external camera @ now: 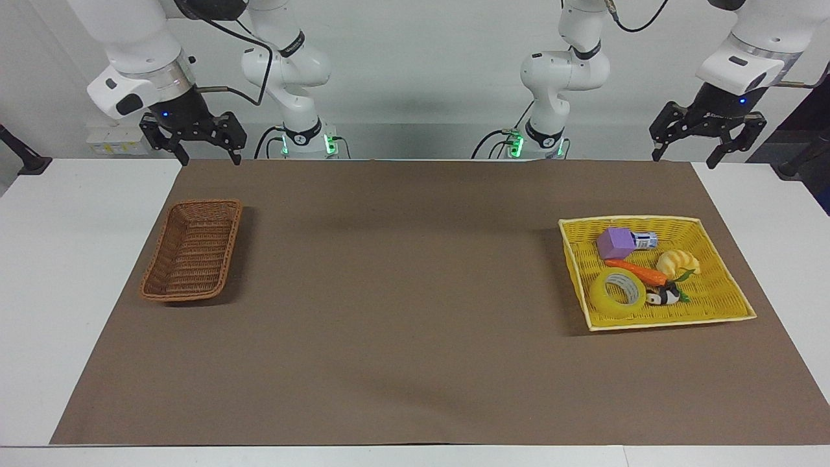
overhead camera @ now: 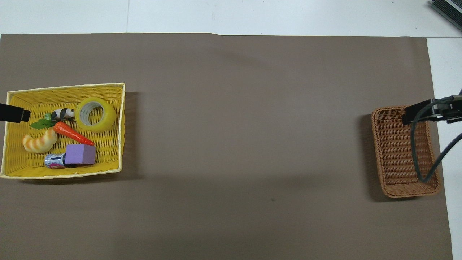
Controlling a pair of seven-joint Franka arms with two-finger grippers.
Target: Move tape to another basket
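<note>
Resting on desk [external camera: 97, 311]: brown mat, two baskets well apart
Yellow basket [external camera: 726, 285]: at left arm's end, crowded with toys
Brown wicker basket [external camera: 192, 258]: at right arm's end, long axis running away from robots, nothing inside
Left gripper [external camera: 707, 152]: raised near robots' edge at yellow basket's end, fingers wide, holding nothing
Right gripper [external camera: 207, 152]: raised at wicker basket's end, wide, waiting
Tape [external camera: 617, 294]: in yellow basket's corner farthest from robots, lying nearly flat, core hole up, beside carrot [external camera: 635, 271]
Nearer arm: left, judged best for pickup

In the facing view, the tape [external camera: 618, 294] lies in the square basket [external camera: 726, 311] at right; the narrow basket [external camera: 192, 259] sits at left.
</note>
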